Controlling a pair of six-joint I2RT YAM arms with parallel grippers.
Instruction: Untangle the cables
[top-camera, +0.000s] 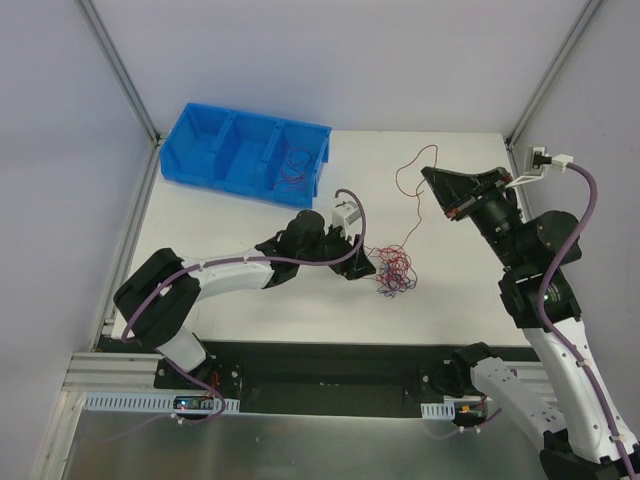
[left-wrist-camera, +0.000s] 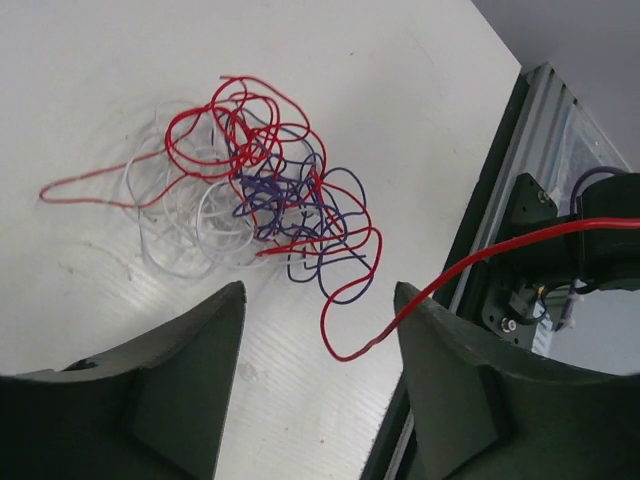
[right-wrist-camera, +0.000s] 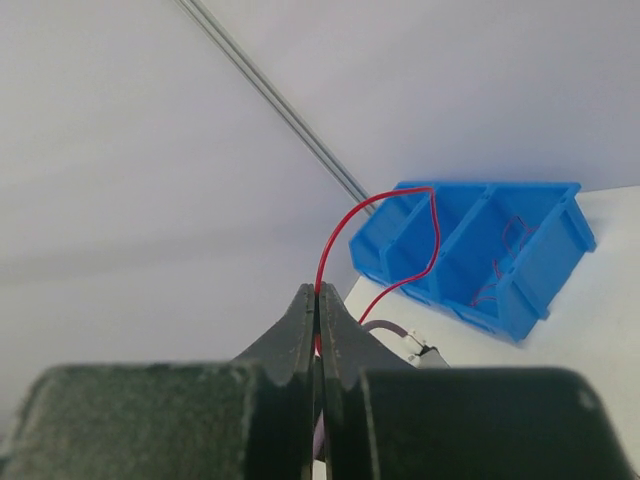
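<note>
Left wrist view: the left tool (left-wrist-camera: 320, 295) has its two fingers spread wide, with nothing pinched between them. The cables (left-wrist-camera: 260, 200), a small tangle of red, white and dark purple loops, lie on the white bench (left-wrist-camera: 90, 90) just ahead of its fingertips. One loop of a red wire (left-wrist-camera: 345, 345) reaches back into the gap between the fingers, then crosses the finger on the right of this view and runs off past the bench edge.

From the top view, the left tool (top-camera: 360, 265) sits low over the bench (top-camera: 250, 310) with the cables (top-camera: 393, 270) just beyond its tip. The right tool (top-camera: 432, 178) is well apart from the bunch, and the red wire (top-camera: 398, 178) trails from it back to the tangle.

On the right wrist view, the right tool (right-wrist-camera: 318, 295) is pressed together, pinching the red wire (right-wrist-camera: 330, 245), which arcs up out of its tips. Beyond this tool stands a blue bin (right-wrist-camera: 400, 260). A few strands (right-wrist-camera: 505, 240) lie in its end compartment, the one nearest the right tool. The bin (top-camera: 215, 140) is close to the left tool.
</note>
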